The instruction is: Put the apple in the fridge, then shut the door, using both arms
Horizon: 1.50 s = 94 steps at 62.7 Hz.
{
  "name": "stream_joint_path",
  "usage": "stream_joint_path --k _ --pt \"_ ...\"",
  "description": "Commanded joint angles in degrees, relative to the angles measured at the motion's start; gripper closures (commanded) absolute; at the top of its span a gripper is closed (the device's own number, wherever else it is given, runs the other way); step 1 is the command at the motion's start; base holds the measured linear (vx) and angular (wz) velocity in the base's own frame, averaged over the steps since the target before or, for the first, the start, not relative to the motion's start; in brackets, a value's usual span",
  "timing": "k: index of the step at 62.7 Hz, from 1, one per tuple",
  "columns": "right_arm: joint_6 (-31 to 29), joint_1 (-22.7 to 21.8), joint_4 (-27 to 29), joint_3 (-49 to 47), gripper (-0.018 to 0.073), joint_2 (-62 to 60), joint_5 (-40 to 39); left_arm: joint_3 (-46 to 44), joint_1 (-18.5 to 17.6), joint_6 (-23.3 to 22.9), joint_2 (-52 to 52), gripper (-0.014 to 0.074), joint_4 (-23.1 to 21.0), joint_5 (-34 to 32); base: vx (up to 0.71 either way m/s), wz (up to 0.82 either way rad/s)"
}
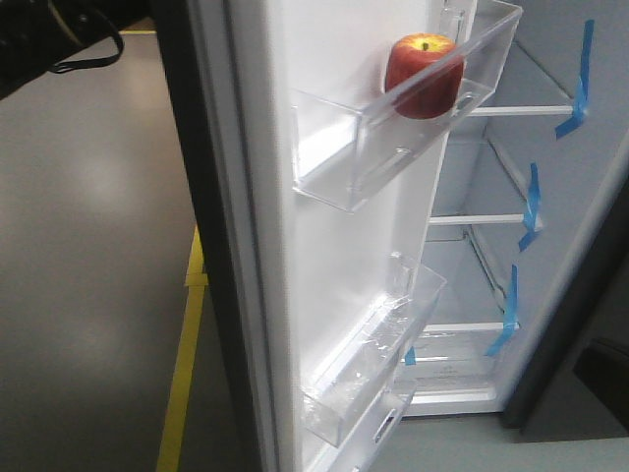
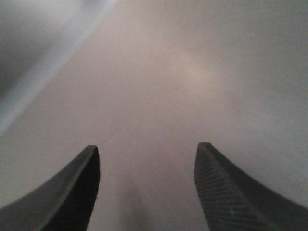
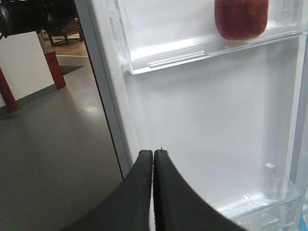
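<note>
Sitting in the door's (image 1: pixel 334 285) upper bin (image 1: pixel 378 157), the apple (image 1: pixel 424 76) lies free. Left jaws gape empty; my right jaws are closed.

Front, right-wrist views: same door (image 1: pixel 334 275), close.

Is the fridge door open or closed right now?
Open. The tall white-lined door stands swung out, its clear plastic bin holding the round red apple, and white blue-taped shelves show behind.
</note>
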Motion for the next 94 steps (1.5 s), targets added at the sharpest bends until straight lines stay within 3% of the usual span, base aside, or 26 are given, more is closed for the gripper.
stream_joint_path --k 1,12,25,31,46,53,74,94 --pt "-0.03 -0.15 1.99 -1.33 0.0563 0.53 -3.24 -1.89 -5.68 -0.06 -3.39 0.0169 -0.74 -13.97 0.0 0.0" --pt "0.03 -0.15 1.99 -1.33 0.0562 0.53 -4.72 -1.96 -8.7 -0.06 -3.39 0.0169 5.39 -11.65 0.0 0.0" --pt "-0.41 -0.15 0.07 -1.33 0.0498 0.6 -10.82 -1.96 -5.1 -0.06 -3.39 0.0169 6.87 -7.09 0.0 0.0" --pt "-1.99 -0.15 -1.34 -1.33 0.0409 1.91 -14.41 -1.96 -2.7 -0.06 -3.39 0.0169 6.87 -5.01 0.0 0.0" --pt "-6.09 -0.15 -1.41 -4.8 0.0056 14.44 -26.44 -1.96 3.75 -0.06 -3.39 0.0169 6.94 -0.96 0.0 0.0" --pt "-7.94 -0.15 -1.41 -9.89 -0.0015 22.85 -30.97 -1.96 6.38 -0.04 -3.39 0.0169 7.01 -1.04 0.0 0.0" --pt "-7.97 -0.15 -1.14 -22.34 0.0009 44.06 -48.37 -1.96 10.53 -0.04 -3.39 0.0169 9.93 -5.01 0.0 0.0" --pt "-7.99 -0.2 -0.87 -32.24 0.0016 58.23 -55.29 -1.96 10.85 -0.04 -3.32 0.0169 11.64 -4.89 0.0 0.0"
